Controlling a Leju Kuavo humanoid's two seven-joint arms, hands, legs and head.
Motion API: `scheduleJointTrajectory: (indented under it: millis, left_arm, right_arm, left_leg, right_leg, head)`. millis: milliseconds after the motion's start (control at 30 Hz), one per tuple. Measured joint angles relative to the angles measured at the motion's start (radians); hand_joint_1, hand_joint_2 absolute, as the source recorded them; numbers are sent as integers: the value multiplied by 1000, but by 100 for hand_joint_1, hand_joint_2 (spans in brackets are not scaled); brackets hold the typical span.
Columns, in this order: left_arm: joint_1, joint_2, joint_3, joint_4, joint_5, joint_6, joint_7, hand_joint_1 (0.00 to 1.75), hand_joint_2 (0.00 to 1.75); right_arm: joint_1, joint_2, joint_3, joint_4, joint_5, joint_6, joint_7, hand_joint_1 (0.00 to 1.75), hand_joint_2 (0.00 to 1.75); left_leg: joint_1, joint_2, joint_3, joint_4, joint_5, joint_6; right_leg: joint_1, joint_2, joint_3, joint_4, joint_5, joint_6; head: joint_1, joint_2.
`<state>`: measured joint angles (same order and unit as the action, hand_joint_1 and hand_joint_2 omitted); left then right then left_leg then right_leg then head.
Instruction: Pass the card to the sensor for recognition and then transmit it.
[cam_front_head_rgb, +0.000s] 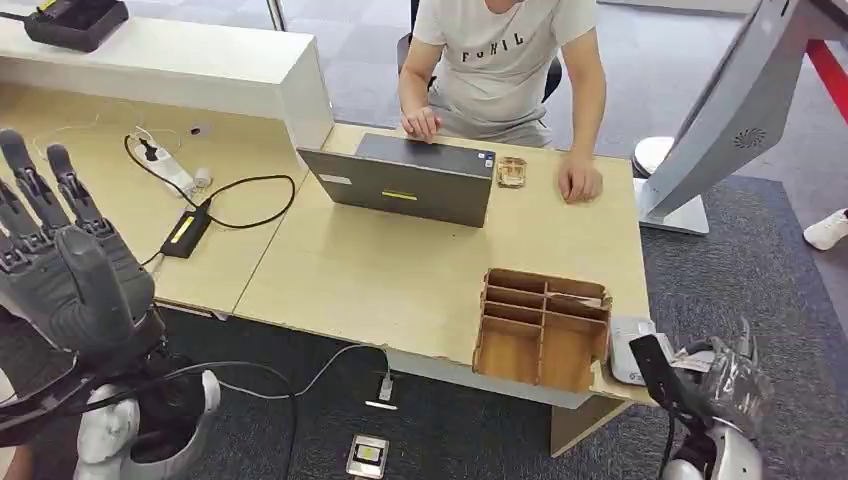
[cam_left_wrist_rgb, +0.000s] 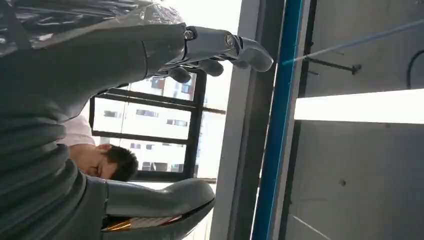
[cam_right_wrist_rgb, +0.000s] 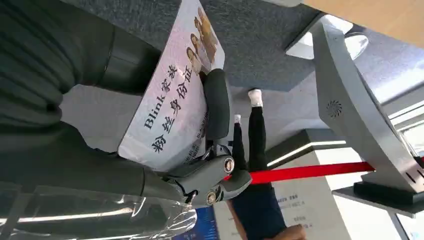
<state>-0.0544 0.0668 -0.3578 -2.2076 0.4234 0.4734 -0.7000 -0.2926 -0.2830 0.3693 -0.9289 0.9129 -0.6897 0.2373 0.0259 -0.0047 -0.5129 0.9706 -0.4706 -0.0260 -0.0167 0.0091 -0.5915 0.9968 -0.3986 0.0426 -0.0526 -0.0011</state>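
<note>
**Card in right robot hand, beside surface corner**

Card, white glossy rectangle with printed Chinese text and small portraits (cam_right_wrist_rgb: 172, 107): pinched flat between thumb and fingers of the right robot hand (cam_front_head_rgb: 725, 385), which hangs off the near right corner of the pale wooden surface (cam_front_head_rgb: 400, 280). Left robot hand (cam_front_head_rgb: 65, 265): dark, ribbed, fingers spread upward, holding nothing. Brown laser-cut wooden divider box (cam_front_head_rgb: 543, 325): open compartments, contents not discernible, at the near edge. White rounded sensor pad (cam_front_head_rgb: 628, 345) just beside it.
</note>
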Motion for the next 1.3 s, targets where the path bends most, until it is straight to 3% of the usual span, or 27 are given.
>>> scheduleJointTrajectory:
  millis: [567, 1300]
  left_arm:
    - [-5, 11, -18, 2, 25, -18, 0, 0, 175]
    - [-37, 12, -25, 6, 17, -21, 0, 0, 175]
  right_arm:
    - [-5, 65, 11, 92, -33, -1, -30, 175, 175]
    - [-7, 90, 19, 101, -44, -8, -21, 175, 175]
  left_leg:
    - [0, 0, 0, 0, 0, 0]
    - [0, 0, 1, 0, 0, 0]
  right_leg:
    - [0, 0, 0, 0, 0, 0]
    - [0, 0, 0, 0, 0, 0]
  head:
    - [0, 0]
    - [0, 0]
